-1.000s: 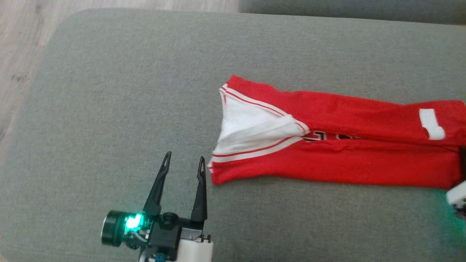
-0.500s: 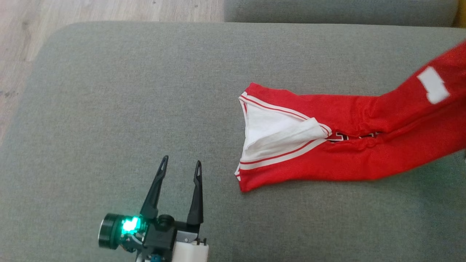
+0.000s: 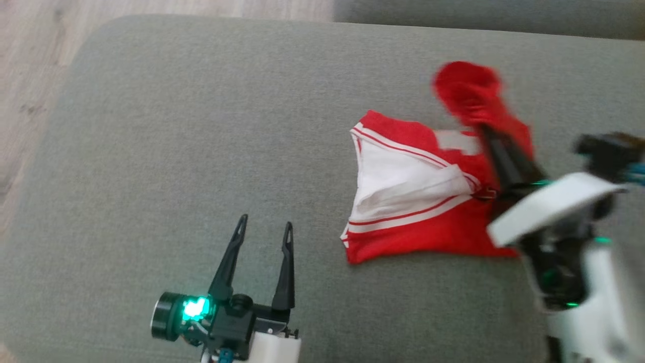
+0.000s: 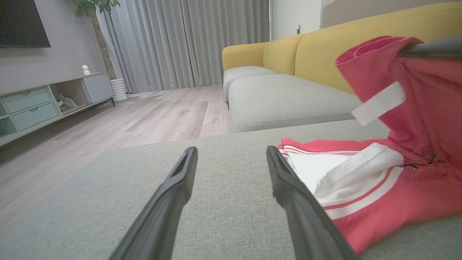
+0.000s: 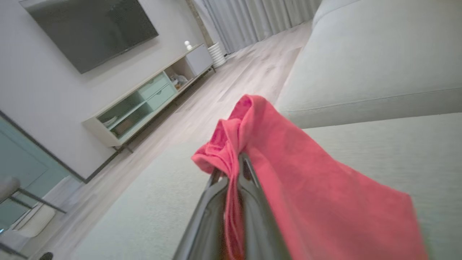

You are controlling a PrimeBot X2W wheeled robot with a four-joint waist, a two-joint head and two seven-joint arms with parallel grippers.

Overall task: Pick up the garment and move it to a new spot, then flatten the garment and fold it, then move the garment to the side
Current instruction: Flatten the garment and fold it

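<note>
Garment [image 3: 428, 237], red with white trim, lies half-doubled, one end raised.

At the left gripper [image 3: 265, 222], two long dark fingers [image 3: 229, 262], thin and tapered, a narrow slot near each tip, matte grey-black up close in the left wrist view. Green lamp [image 3: 190, 308] glowing in a black ring-shaped barrel. Just right of the lamp, a black blocky base [image 3: 237, 323] with a round knob; below and right of the lamp, a white forearm shell [image 3: 274, 349] and a small blue plug [image 3: 221, 357]. Far right of the lamp, the right gripper [image 3: 486, 132] — same dark fingers, white angular cover [image 3: 549, 206], black housing [image 3: 554, 282] with green glints, blue cable [image 3: 636, 172] — all blurred.
</note>
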